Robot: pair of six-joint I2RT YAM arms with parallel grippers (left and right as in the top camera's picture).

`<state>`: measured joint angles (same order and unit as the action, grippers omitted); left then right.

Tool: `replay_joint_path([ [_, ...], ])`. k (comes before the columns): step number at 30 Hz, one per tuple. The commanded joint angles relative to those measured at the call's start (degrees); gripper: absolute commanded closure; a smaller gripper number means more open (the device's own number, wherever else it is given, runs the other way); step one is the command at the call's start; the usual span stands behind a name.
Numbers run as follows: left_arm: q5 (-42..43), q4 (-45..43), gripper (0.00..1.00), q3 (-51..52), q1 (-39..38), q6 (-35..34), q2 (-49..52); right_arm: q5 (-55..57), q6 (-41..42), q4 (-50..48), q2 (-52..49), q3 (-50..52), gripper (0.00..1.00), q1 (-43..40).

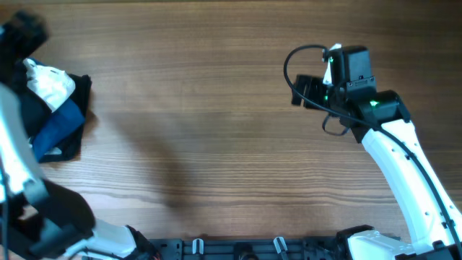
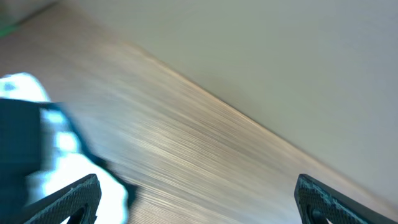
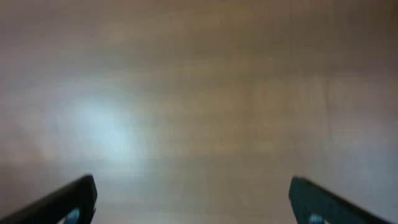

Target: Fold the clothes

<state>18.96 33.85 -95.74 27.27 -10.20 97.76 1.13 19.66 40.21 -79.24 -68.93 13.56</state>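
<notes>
Folding has not begun, by the look of it. The job stands at its first step, getting the black T-shirt (image 1: 81, 94) out of a heap and onto open wood.

From the near left corner of the table (image 1: 216, 108) the left arm runs up along the left edge. The left claw (image 2: 198, 186) hangs close by that heap, its fingers spread wide with nothing between them.

Nearer than that claw along the left edge, about midway toward the far side, lies the heap itself. The T-shirt is crumpled there, dark and shapeless, with a white garment (image 1: 47, 83) bunched on top and a blue garment (image 1: 58, 126) lying across it. No sleeve, hem or lettering can be made out.

Over on the right side, the right claw (image 1: 307, 90) hovers above bare wood. Its wrist view shows it likewise wide open and empty.

The next move, I judge, calls for the left claw to pinch black cloth alone, leaving white and blue behind. It would then drag the T-shirt to the bare middle, where both claws can spread it flat. Soft fabric will likely snag its neighbours.
</notes>
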Motion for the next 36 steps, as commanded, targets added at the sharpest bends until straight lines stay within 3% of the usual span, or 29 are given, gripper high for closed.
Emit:
replay_joint_path([
  [1,-6.0,10.3,0.00,-0.1,-13.4,3.0,-0.9,-1.2,-2.9,-7.1,1.1,-0.9,0.00,-0.5],
  [5,-9.3,26.2,0.00,-0.1,-22.3,2.9,-0.9,-1.2,-3.2,-0.7,2.3,-3.4,0.00,-4.1],
  [9,-10.8,41.5,0.00,0.2,-24.3,2.3,-0.9,-1.2,-3.4,7.0,8.0,-3.5,0.00,-5.1],
  [12,-11.6,47.7,0.00,0.4,-24.3,2.2,-1.7,-1.1,-3.1,9.6,14.0,-2.3,0.00,-5.1],
  [15,-11.6,45.5,0.00,3.9,-24.7,1.7,-7.4,1.3,-1.0,9.7,21.9,1.2,0.00,-5.1],
  [19,-11.6,30.3,0.00,18.0,-27.4,0.5,-23.8,3.0,-0.7,6.5,35.2,10.1,0.00,-5.0],
  [24,-11.8,6.6,0.00,47.0,-32.6,0.3,-59.1,3.8,3.8,8.1,51.9,20.3,0.00,-5.0],
  [29,-11.8,14.8,0.00,49.0,-32.6,0.4,-70.7,3.8,6.0,14.4,52.1,20.3,0.00,-5.0],
  [36,-11.8,27.3,0.00,49.0,-32.6,0.4,-73.7,3.8,6.0,15.2,52.1,20.3,0.00,-5.0],
])
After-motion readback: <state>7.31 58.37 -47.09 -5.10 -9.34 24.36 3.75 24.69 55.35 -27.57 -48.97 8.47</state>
